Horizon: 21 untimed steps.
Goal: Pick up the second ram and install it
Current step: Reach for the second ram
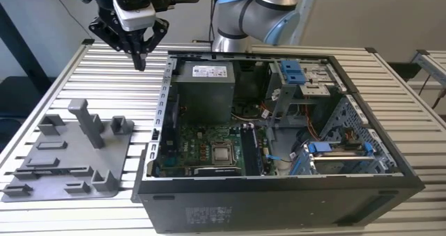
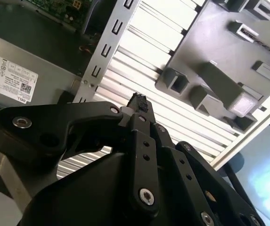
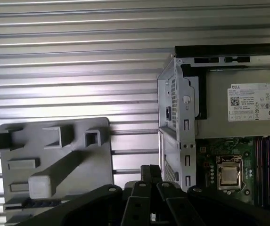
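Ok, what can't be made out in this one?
1. Second ram: the dark strips in the slots of the grey tray are too small in the exterior view to identify, and the hand covers part of the tray in the first wrist view.
2. Memory slots: cut off by the picture edge in the first wrist view; too small in the exterior view to tell what is seated.

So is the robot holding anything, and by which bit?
Nothing that I can see. The gripper hangs over the slatted table beside the computer case, its fingers pinched shut with no stick between them.
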Motion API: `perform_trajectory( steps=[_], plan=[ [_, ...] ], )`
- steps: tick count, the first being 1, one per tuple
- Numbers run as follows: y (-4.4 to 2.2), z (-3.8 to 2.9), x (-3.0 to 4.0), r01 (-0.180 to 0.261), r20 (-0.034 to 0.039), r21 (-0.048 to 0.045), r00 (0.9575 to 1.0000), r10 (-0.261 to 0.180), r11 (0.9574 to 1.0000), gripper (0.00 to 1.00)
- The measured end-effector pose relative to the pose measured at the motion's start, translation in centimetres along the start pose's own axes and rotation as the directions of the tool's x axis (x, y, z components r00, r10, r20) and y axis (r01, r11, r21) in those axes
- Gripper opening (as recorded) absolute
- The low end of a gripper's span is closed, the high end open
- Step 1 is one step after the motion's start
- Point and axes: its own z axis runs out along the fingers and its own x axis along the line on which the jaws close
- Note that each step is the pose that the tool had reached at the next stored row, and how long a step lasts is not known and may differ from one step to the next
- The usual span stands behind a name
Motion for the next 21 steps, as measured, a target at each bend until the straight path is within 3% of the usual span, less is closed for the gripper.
perform_trajectory(
  steps=[11,21],
  plan=[
    [-0.21,0.02,3.81,0.002,-0.0012,0.0,1.0,-0.002,1.0,0.11],
    [-0.44,0.01,7.99,0.004,-0.0013,0.0,1.0,-0.004,1.0,0.11]
  ],
)
